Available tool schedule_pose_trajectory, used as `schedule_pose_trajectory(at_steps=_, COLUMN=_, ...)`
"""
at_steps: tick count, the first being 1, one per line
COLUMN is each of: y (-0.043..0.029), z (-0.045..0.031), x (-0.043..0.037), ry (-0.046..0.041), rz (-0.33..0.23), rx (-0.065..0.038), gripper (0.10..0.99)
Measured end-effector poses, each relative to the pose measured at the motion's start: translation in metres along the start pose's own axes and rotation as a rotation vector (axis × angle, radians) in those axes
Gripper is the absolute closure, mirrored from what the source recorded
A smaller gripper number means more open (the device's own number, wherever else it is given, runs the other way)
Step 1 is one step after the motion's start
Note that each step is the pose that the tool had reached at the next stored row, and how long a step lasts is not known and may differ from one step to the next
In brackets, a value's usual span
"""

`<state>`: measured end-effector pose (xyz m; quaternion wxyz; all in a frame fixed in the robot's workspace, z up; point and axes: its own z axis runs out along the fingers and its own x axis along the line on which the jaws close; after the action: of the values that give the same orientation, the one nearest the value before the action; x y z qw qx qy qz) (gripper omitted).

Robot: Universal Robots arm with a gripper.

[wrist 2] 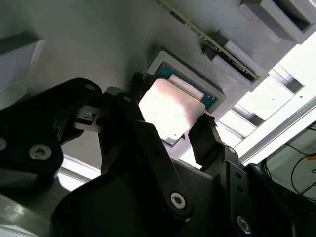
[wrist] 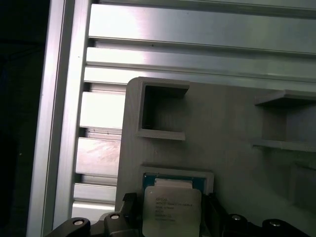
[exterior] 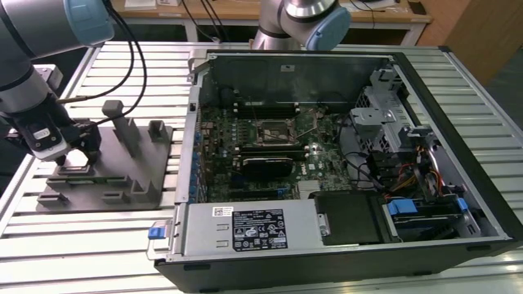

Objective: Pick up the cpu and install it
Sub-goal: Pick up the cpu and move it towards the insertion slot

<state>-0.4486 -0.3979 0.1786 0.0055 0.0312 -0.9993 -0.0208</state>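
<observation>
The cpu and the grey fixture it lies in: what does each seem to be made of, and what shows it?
The cpu: its top looks like pale metal with a soft sheen, and a greenish board edge shows around it. The grey fixture: probably matte plastic, with a flat even colour and no glint.

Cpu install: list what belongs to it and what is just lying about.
Belongs to the job:
cpu
gripper, down at the cpu
grey fixture holding the cpu
motherboard socket

Just lying about:
power supply
drive cage
wiring bundle
</observation>
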Motion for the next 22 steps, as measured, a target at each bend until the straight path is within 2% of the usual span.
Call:
schedule_pose_trajectory(at_steps=5, y=0.0001, z=0.0000, x=0.0000, ry=-0.0001, rz=0.000, rx=0.000, gripper=0.439)
schedule_pose_trajectory(at_steps=7, y=0.0001, z=-0.0001, x=0.0001, ry=0.0003, rz=0.000, rx=0.000, gripper=0.455)
schedule_pose_trajectory(at_steps=9, y=0.0001, z=-0.0001, x=0.0001, ry=0.0004, rz=0.000, rx=0.000, gripper=0.533)
schedule_pose_trajectory(at_steps=14, y=0.0002, z=-0.0001, x=0.0001, ry=0.0000, rz=0.000, rx=0.000, gripper=0.533)
schedule_pose_trajectory(at_steps=22, y=0.0007, z=-0.0123, x=0.0002, ry=0.0000, rz=0.000, rx=0.000, gripper=0.533)
